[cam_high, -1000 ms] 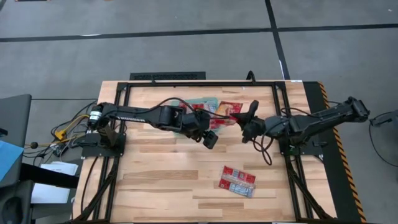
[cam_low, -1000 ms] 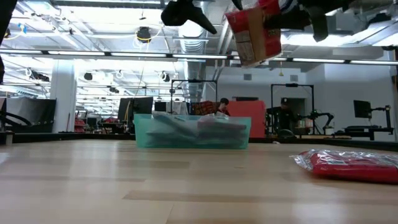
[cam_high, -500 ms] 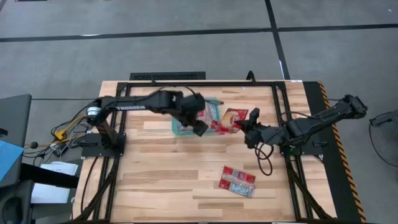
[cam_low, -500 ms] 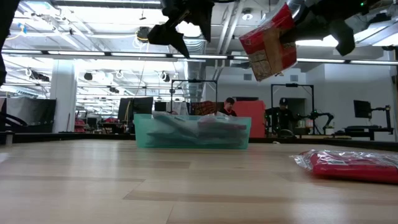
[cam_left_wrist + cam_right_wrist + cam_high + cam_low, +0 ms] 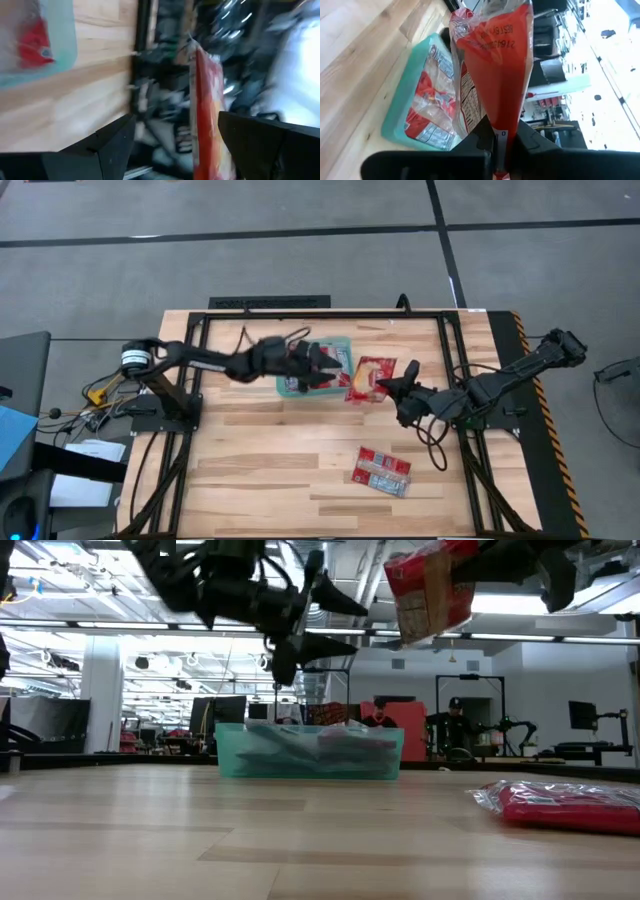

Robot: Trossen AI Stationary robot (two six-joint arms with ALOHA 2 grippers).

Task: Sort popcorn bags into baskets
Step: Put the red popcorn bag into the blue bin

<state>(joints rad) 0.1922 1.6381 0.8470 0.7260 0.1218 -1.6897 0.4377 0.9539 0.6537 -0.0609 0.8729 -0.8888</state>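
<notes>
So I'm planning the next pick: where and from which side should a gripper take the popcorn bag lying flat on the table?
Come straight down on the popcorn bag. It lies flat on the bare table, apart from the tray, so no side face is offered. Probably close the fingers across its narrower width near the middle; a crimped end edge is the alternative.

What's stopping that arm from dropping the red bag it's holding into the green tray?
The left gripper hangs open right over the green tray. The right gripper holds the popcorn bag in the air beside the tray, so that arm sits across the drop spot.
</notes>
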